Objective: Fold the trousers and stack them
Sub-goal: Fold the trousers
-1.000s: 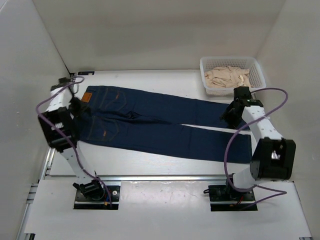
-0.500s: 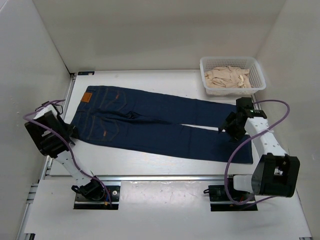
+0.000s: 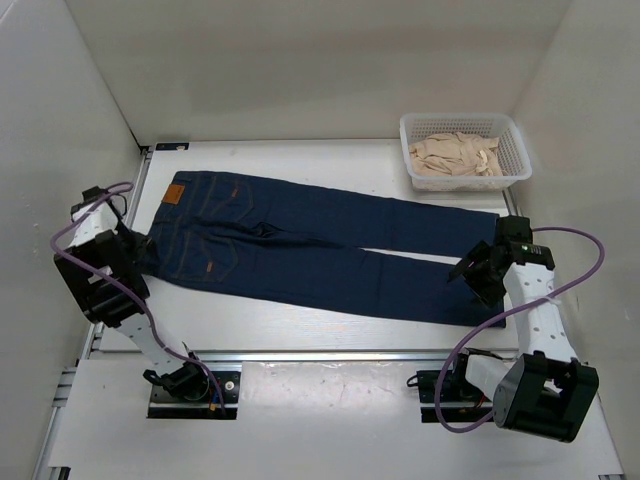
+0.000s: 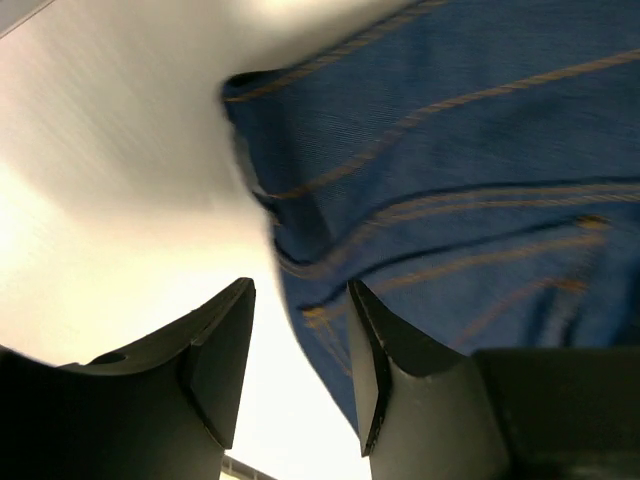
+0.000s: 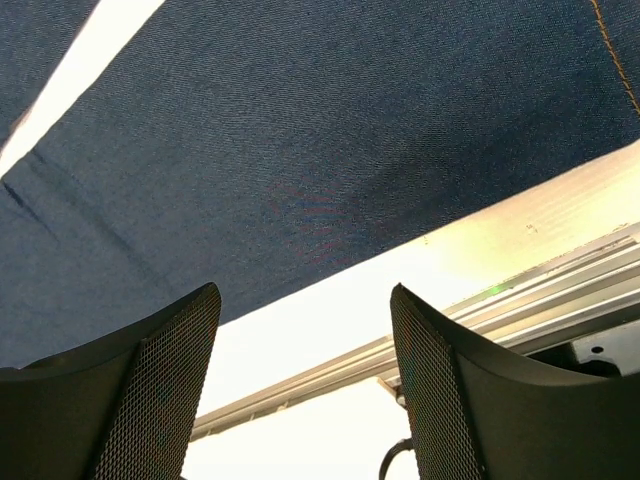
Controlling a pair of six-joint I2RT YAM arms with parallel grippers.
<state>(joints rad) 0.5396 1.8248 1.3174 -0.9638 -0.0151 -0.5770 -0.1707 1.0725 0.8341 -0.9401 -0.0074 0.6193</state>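
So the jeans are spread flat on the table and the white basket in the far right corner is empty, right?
Not empty: the top view shows the basket holding crumpled beige cloth. The jeans do lie spread flat on the table.

The left gripper (image 4: 300,292) is at the waistband of the dark navy-blue denim trousers (image 3: 300,245), by their near left corner. The right gripper (image 3: 468,272) is retracted from the far hem towards the near hem, and its jaws are set wider.
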